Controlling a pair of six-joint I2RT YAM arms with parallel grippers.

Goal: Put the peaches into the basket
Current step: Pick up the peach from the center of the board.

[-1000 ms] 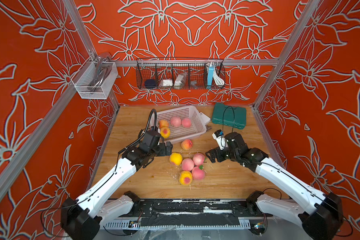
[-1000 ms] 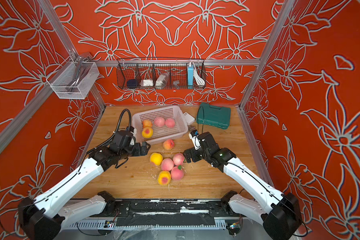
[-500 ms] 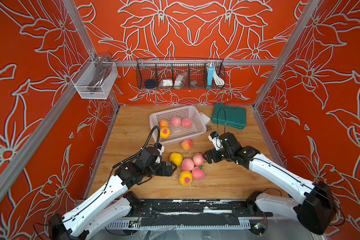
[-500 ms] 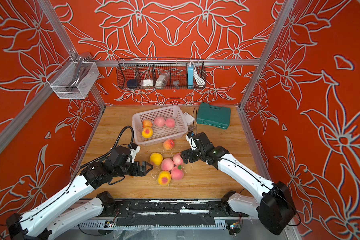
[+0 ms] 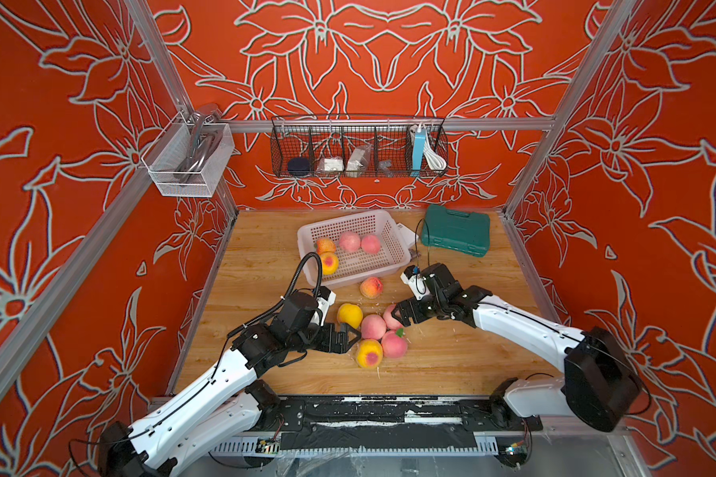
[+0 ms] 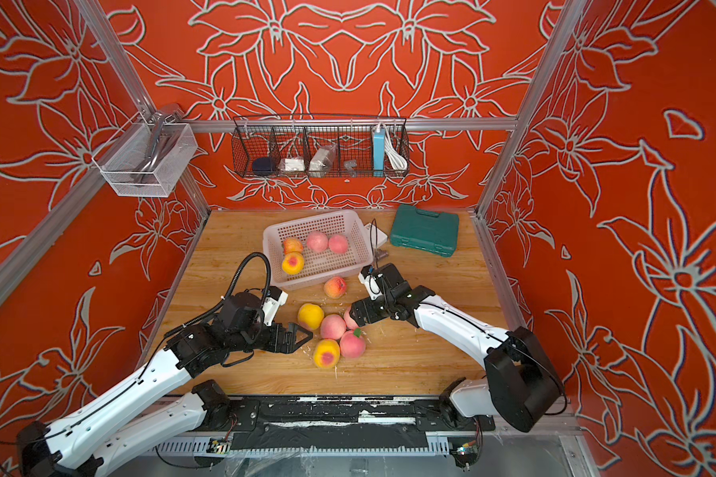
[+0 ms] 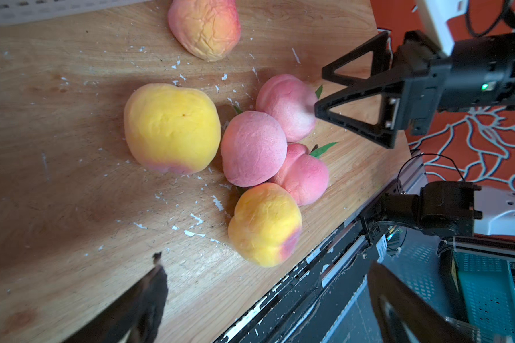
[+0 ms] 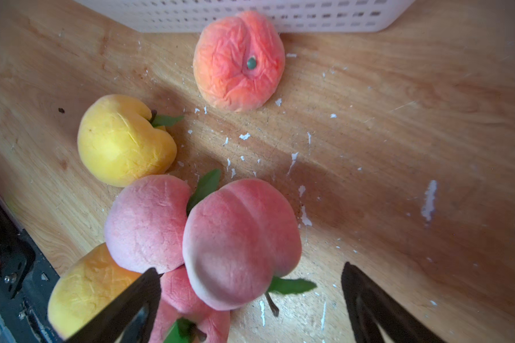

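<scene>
Four peaches (image 5: 349, 241) are already sitting in the white basket (image 5: 360, 277), and we count six more still out on the wooden table (image 5: 257, 289). One wrinkly orange-red peach (image 5: 371, 288) sits on its own right by the basket's near wall. The other five are bunched together and touching: a plain yellow one (image 5: 349, 315), three pink ones and a yellow one with a red blush (image 5: 368, 353).

The right gripper (image 5: 397, 314) has its jaws apart on either side of the pink peach (image 8: 241, 243) at its own edge of the bunch. The right wrist view shows a gap on at least one side, so we'd say nothing is pinched yet. Makes sense to us as a pick: that peach is open on the arm's side, so there's less chance of shoving its neighbours.

The left gripper (image 5: 349, 336) is well above the table with its jaws spread wide and nothing in them. It points at the bunch from the opposite side, just beside the blushed yellow one. Our guess is it's lining up for that peach, and both arms working one tight cluster looks like the risky bit.

The tabletop is light wood, littered with little white flecks (image 7: 195, 218) around the fruit. The walls (image 5: 389, 62) are orange-red with white flower outlines, on an aluminium frame. There's a black wire rack (image 5: 358, 150) of odds and ends on the back wall and a silver mesh box (image 5: 187, 161) at the left post. A green case (image 5: 455, 231) sits on the table next to the basket.
</scene>
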